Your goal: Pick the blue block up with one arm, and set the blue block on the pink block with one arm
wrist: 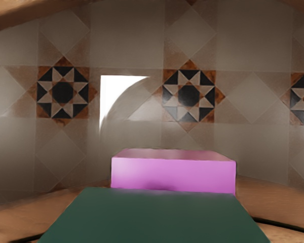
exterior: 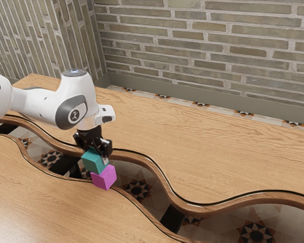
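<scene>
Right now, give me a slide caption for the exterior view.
Gripper holding the blue block above the pink block at the table's edge.

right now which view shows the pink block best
The exterior view: the pink block sits at the table's wavy edge, the blue block right over it. The wrist view shows its top and one side, the bottom hidden by the blue block.

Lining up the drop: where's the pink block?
Exterior view, lower left: the pink block sits at the near tabletop's wavy edge, just under the teal block the hand holds.
</scene>
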Controlling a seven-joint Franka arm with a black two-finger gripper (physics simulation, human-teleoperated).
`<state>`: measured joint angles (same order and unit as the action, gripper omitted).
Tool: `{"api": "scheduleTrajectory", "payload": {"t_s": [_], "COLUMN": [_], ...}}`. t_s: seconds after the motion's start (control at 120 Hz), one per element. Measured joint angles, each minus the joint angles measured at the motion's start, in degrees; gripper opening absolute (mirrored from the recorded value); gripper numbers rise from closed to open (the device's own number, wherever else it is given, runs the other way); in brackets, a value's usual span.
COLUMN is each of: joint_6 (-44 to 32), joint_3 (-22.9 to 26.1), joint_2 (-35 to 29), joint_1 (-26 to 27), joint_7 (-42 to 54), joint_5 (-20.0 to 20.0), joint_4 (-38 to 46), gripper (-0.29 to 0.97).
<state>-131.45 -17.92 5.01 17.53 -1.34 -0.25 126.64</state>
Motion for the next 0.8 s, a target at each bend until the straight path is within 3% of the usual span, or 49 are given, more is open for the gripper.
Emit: {"api": "scheduleTrajectory", "payload": {"t_s": [0.233, 0.5, 0.65, 0.8], "joint_6": [-0.21, 0.64, 10.14, 22.11], "joint_3": [-0.43, -0.12, -1.78, -4.58], "joint_2": [1.31, 0.06, -6.61, -6.15], "joint_1": [-0.14, -0.04, 2.61, 3.3], "joint_7": [3.66, 6.46, 7.38, 8.16], "joint_5": [-1.23, -2.7, -2.98, -2.74], "joint_4": [-1.35, -3.8, -16.86, -19.38], "gripper": [0.38, 0.58, 0.63, 0.66]}}
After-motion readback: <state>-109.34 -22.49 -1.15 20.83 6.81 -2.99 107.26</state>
